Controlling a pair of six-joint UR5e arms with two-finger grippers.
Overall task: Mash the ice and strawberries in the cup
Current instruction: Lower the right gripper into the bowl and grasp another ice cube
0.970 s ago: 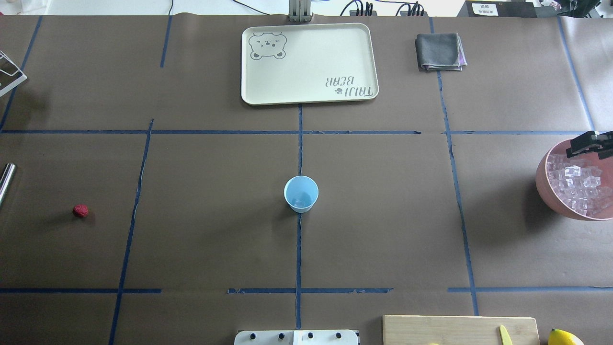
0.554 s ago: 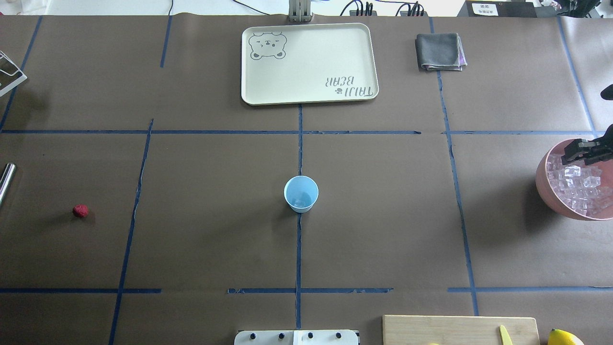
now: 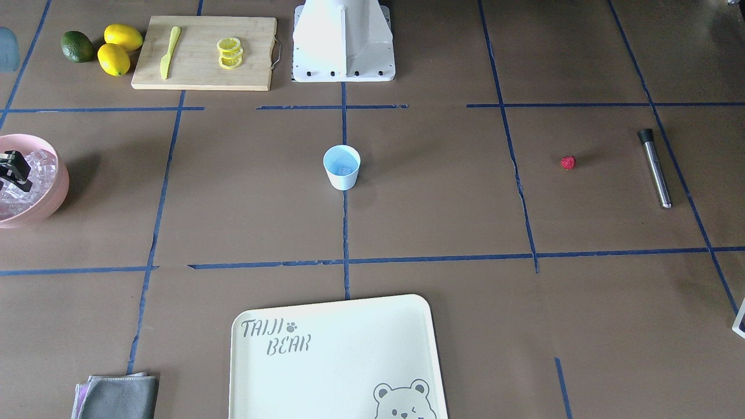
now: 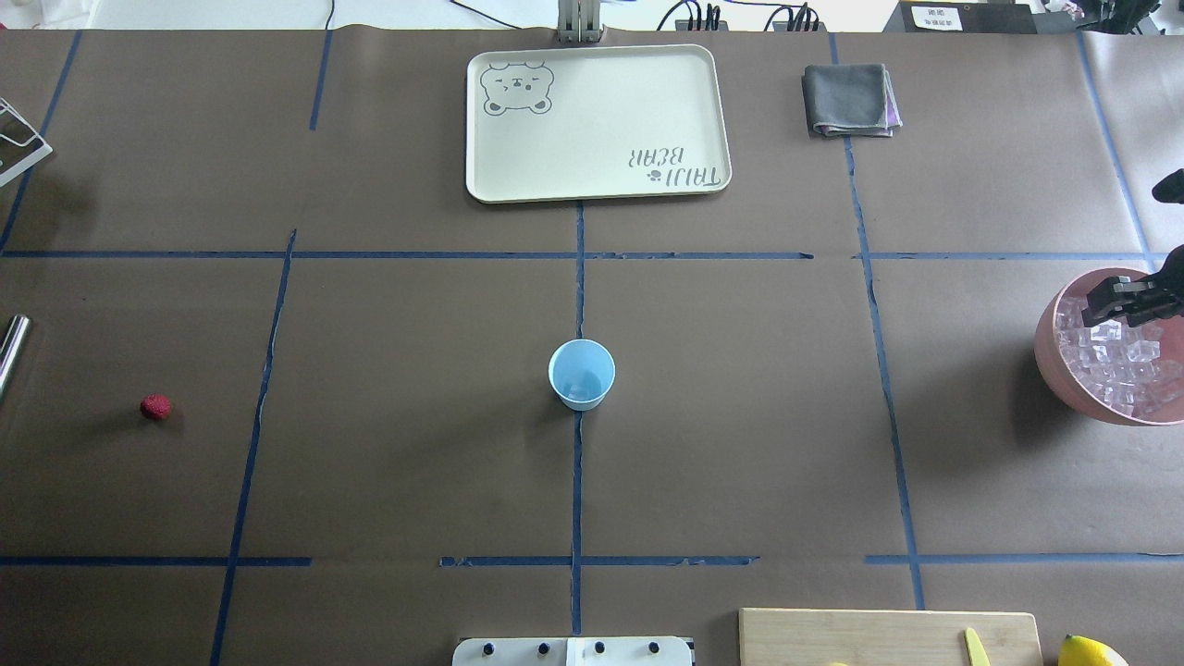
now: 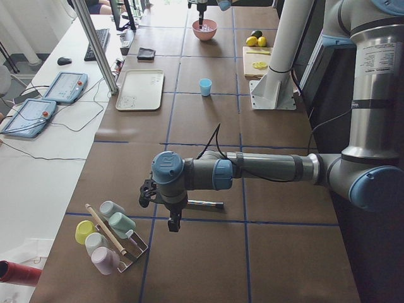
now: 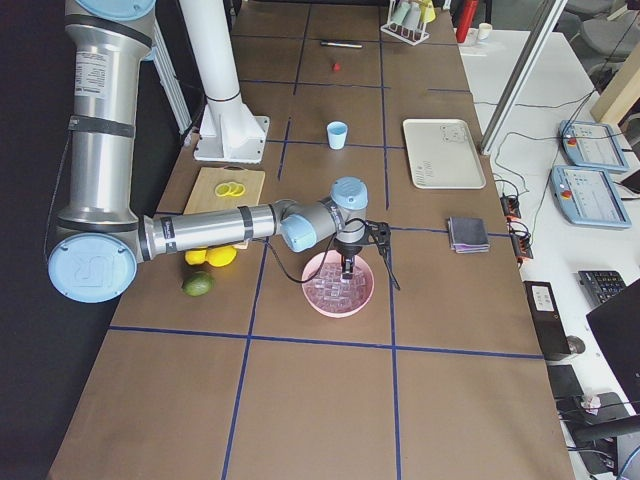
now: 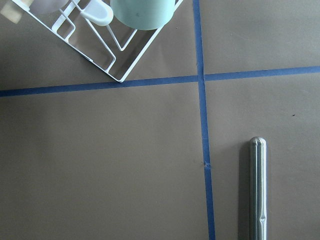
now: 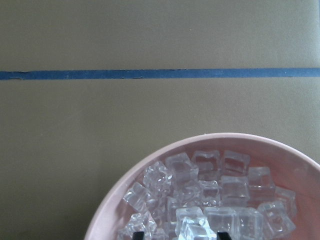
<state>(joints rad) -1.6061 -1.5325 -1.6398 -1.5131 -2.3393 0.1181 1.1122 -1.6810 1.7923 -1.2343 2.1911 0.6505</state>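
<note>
While your right pincer (image 8: 182,236) gapes over the ice (image 8: 235,187) in the bowl (image 4: 1043,356) (gripping nothing), you cannot tell how the left pincer (image 5: 173,222) stands.

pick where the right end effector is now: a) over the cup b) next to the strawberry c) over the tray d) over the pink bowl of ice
D: the right end effector hangs over the ice in the bowl, far from the cup.
</note>
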